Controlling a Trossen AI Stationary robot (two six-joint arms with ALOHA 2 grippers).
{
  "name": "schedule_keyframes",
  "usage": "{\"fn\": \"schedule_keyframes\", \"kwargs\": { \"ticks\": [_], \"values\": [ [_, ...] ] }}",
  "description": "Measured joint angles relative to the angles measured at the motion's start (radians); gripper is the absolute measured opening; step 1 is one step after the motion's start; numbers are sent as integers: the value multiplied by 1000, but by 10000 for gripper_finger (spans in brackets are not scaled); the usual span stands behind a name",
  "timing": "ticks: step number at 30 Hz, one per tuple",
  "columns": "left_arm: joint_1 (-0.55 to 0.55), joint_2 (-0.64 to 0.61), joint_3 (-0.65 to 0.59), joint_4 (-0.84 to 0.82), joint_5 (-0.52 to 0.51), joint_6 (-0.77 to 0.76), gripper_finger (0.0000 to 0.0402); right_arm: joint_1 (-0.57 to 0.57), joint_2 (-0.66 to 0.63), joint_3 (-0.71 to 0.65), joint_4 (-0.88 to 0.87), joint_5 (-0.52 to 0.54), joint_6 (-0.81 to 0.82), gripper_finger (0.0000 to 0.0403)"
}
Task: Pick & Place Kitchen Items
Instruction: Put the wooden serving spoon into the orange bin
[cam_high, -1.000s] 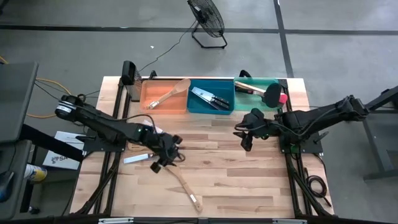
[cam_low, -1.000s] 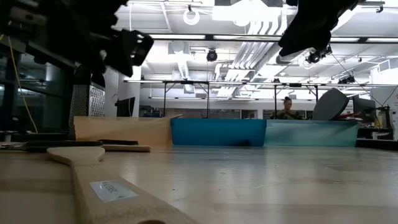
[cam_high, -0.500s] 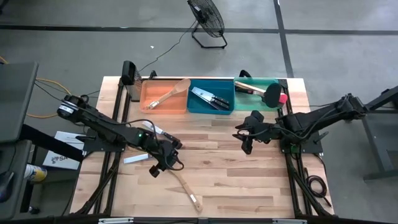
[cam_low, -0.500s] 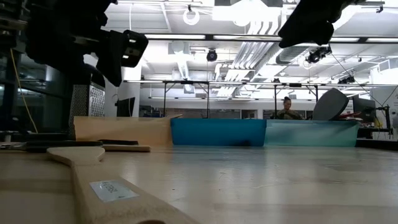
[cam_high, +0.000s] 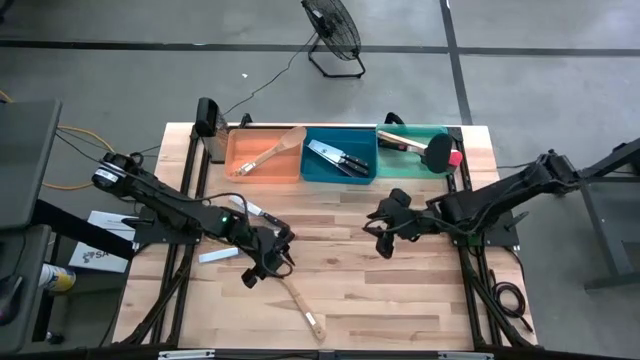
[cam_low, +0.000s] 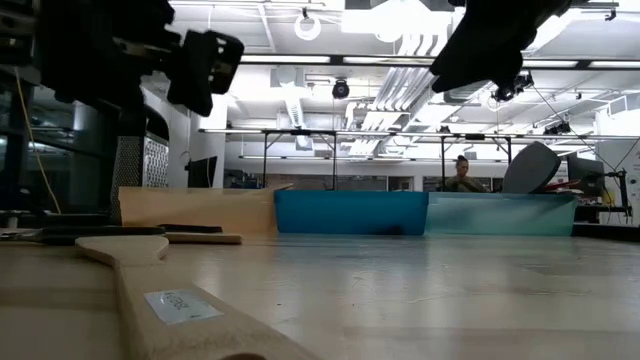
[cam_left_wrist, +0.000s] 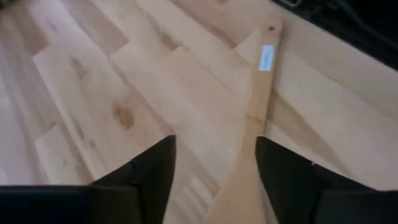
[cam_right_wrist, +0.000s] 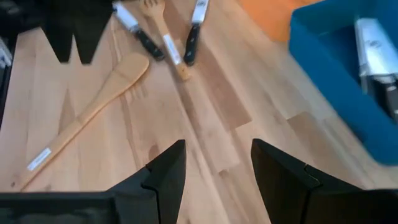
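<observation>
A pale wooden spatula (cam_high: 297, 300) lies flat on the table, its handle toward the near edge. It fills the low view's foreground (cam_low: 150, 290). My left gripper (cam_high: 263, 258) is open and hovers above the spatula's broad head (cam_left_wrist: 233, 193); a finger stands on either side without touching. My right gripper (cam_high: 384, 233) is open above mid-table and holds nothing. Its wrist view shows the spatula (cam_right_wrist: 87, 118), two black-handled knives (cam_right_wrist: 140, 34) (cam_right_wrist: 191, 34) and a wooden fork (cam_right_wrist: 163, 34) lying on the table.
Three bins stand in a row along the far edge: the orange bin (cam_high: 236, 160) with a wooden spatula, the blue bin (cam_high: 372, 150) with knives, the green bin (cam_high: 412, 168) with a black-headed turner. A knife blade (cam_high: 216, 255) lies left of my left gripper. A person sits far behind the table (cam_low: 462, 175).
My right gripper has moved toward the table's left edge and a little toward the near edge, staying open. My left gripper has shifted only slightly above the spatula's head. The utensils have not moved.
</observation>
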Motion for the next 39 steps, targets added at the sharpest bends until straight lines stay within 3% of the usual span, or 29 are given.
{"fn": "schedule_keyframes", "kwargs": {
  "ticks": [4,8,26,39],
  "values": [
    [-32,25,33,-41,-22,35,262,37,35,0,20,-11,32,174],
    [-67,86,92,-74,-92,89,279,86,45,0,23,28,61,174],
    [-118,422,363,-222,-83,71,255,227,45,1,34,47,73,174],
    [-117,472,379,-334,-79,-46,254,307,44,0,19,25,73,174]
  ]
}}
